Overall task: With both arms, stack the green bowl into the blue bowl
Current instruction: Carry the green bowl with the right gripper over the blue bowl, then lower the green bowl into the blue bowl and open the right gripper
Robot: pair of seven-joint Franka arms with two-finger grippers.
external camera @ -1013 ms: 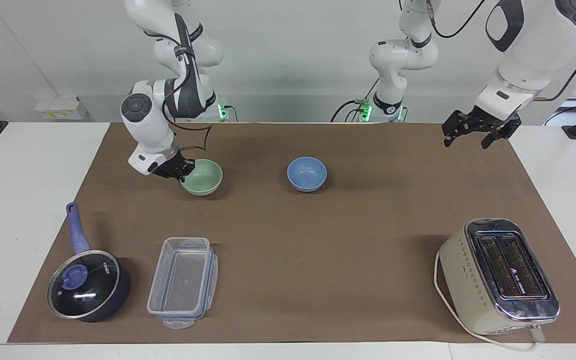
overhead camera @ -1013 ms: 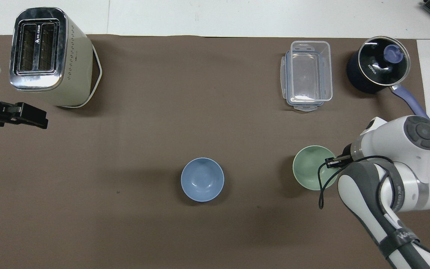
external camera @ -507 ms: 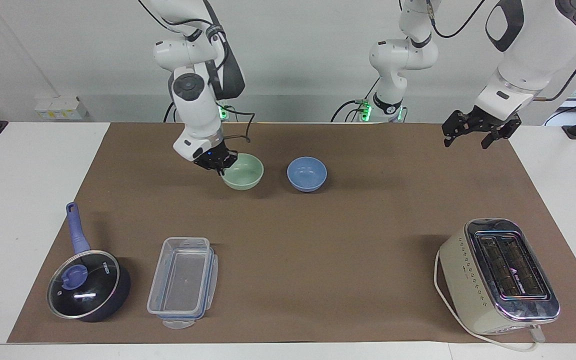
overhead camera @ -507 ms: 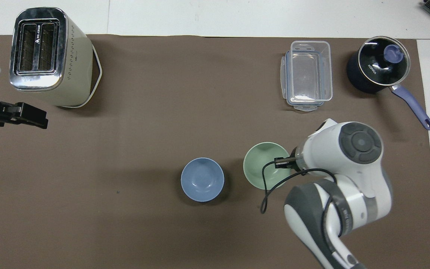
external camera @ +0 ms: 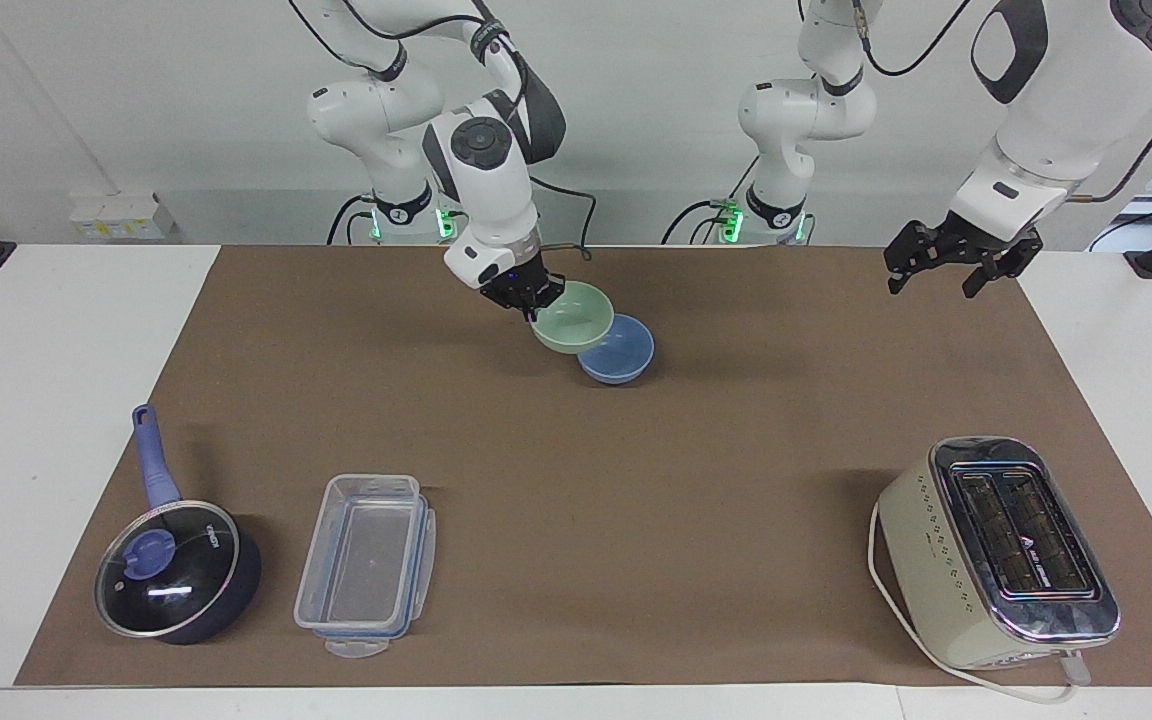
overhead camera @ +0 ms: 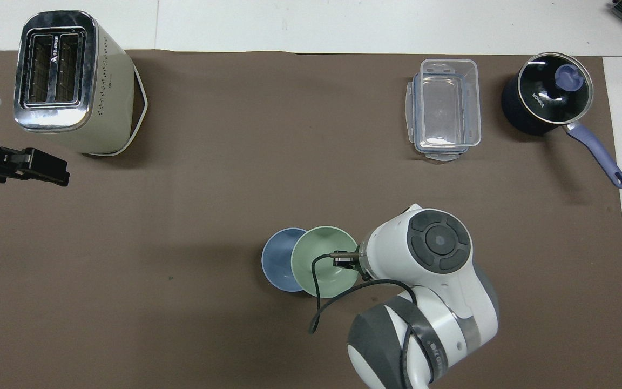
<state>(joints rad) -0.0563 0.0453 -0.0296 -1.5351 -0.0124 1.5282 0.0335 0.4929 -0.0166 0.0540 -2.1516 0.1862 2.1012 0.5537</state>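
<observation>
Right tool (external camera: 534, 303) pinching the green bowl (external camera: 576, 318) by its rim, aloft, overlapping but off-centre above the blue bowl (external camera: 624, 355) (offset toward the right arm's end). Left tool (external camera: 948, 268) spread, waiting over the surface (external camera: 736, 480) edge.

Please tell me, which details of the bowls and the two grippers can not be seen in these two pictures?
- Blue bowl: in both views the green bowl covers part of it.
- Right gripper: overhead, its own arm hides the fingers at the green bowl's rim.
- Left gripper: overhead, the picture edge cuts it off.

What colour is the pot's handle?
Purplish blue, on the dark lidded pot; its handle shows best overhead.
</observation>
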